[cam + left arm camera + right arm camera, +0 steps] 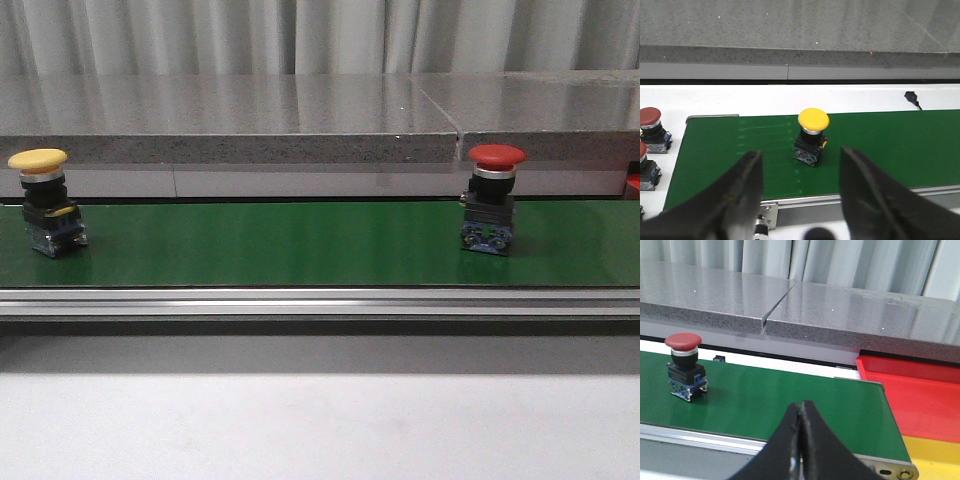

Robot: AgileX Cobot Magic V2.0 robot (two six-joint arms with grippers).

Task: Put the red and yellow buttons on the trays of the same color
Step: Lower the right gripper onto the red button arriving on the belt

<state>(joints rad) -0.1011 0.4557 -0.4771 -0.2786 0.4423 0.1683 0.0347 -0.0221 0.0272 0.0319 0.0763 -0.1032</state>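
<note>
**Both buttons on the belt, neither yet sorted**

Nearest the cameras are the grippers themselves. In the left wrist view the left gripper point(800, 190) fills the bottom of the frame with its fingers spread wide apart and nothing between them. In the right wrist view the right gripper point(801, 440) sits at bottom centre, its fingers pressed together on nothing.

Beyond them runs the green conveyor belt point(280, 245). The yellow button point(45, 200) stands upright at the left edge of the front view; from the left wrist it appears at frame centre, just above the gap between the open fingers, so a grasp on it looks like the step in hand. The red button point(492, 196) stands upright right of centre, well apart from the yellow one.

Farther right, past the belt's end, the red tray point(912, 390) lies at the right of the right wrist frame, with the yellow tray point(932, 457) in the lower right corner. What shows of them is bare.

At the left edge of the left wrist frame, spare red buttons point(651, 127) wait beside the belt.

As I judge it, nothing is placed yet; both deliveries remain.
</note>
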